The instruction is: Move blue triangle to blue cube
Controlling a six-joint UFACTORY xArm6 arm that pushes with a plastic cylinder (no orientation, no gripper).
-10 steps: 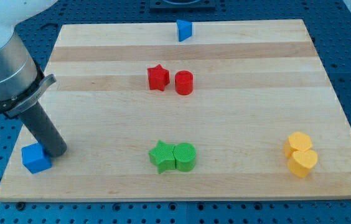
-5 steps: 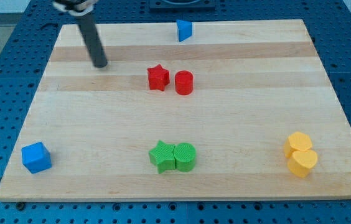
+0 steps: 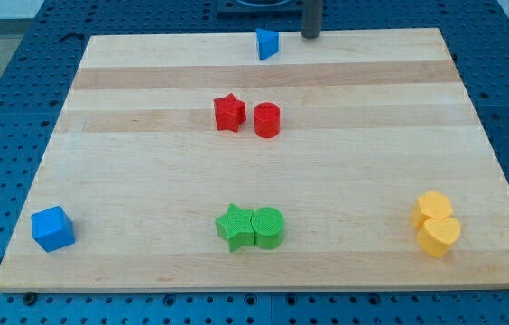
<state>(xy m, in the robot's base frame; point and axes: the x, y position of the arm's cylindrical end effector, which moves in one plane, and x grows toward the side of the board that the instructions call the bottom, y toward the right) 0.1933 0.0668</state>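
The blue triangle (image 3: pixel 266 42) sits near the board's top edge, a little right of the middle. The blue cube (image 3: pixel 52 227) sits at the board's bottom left corner, far from the triangle. My tip (image 3: pixel 310 35) is at the board's top edge, just to the right of the blue triangle with a small gap between them. Only the rod's lower part shows at the view's top.
A red star (image 3: pixel 228 113) and a red cylinder (image 3: pixel 266 120) stand side by side below the triangle. A green star (image 3: pixel 235 226) and a green cylinder (image 3: pixel 269 227) touch near the bottom middle. Two yellow blocks (image 3: pixel 435 223) sit at the bottom right.
My tip moved from beside the blue cube at the bottom left, up across the board's top left, to the top edge just right of the blue triangle. No block has moved.
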